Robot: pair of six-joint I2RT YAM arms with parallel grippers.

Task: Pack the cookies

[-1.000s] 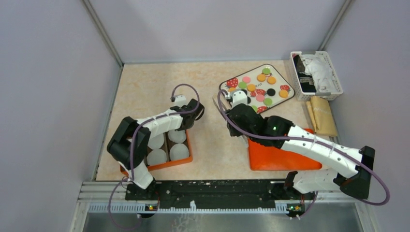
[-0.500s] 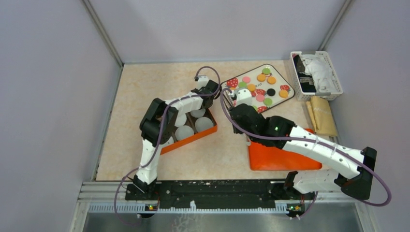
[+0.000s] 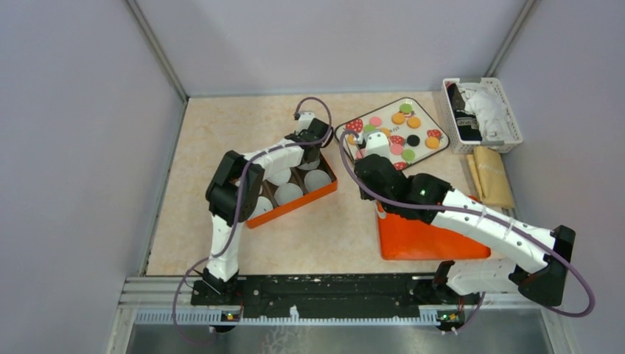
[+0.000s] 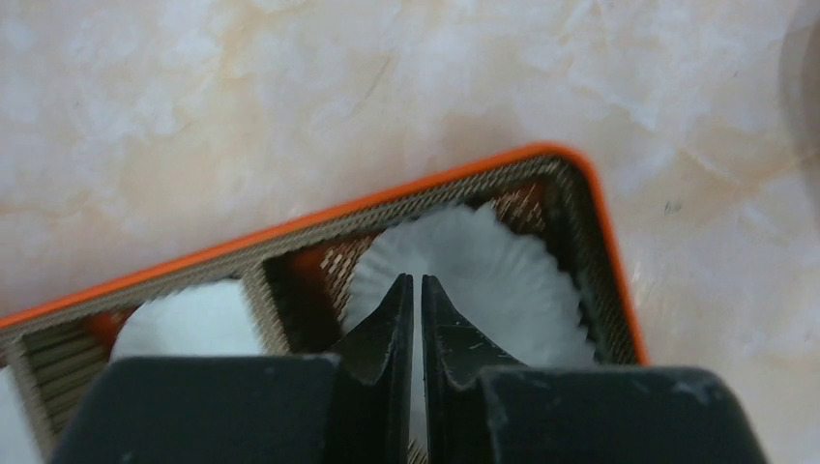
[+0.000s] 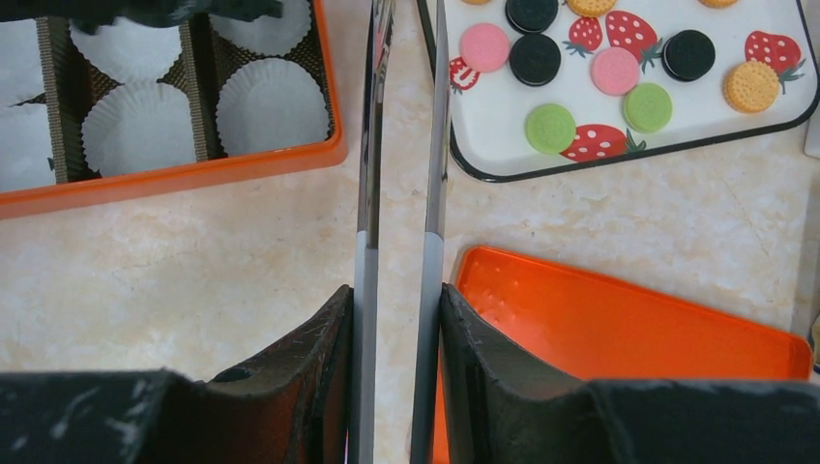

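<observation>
While clamping tongs (image 5: 366, 193) in right gripper (image 5: 396, 319), with left gripper (image 4: 412, 286) narrow above box (image 4: 290, 228), had packed no cookies (image 5: 551, 128) from upper-right tray (image 5: 483, 101).

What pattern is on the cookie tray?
The tray is white with red strawberries and a black rim; best in right wrist view.

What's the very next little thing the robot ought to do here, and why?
Probably ease the tongs in the right gripper forward onto the nearest green cookie. Nothing sits between their blades at the tray's edge, and the box of empty paper cups sits right beside it.
</observation>
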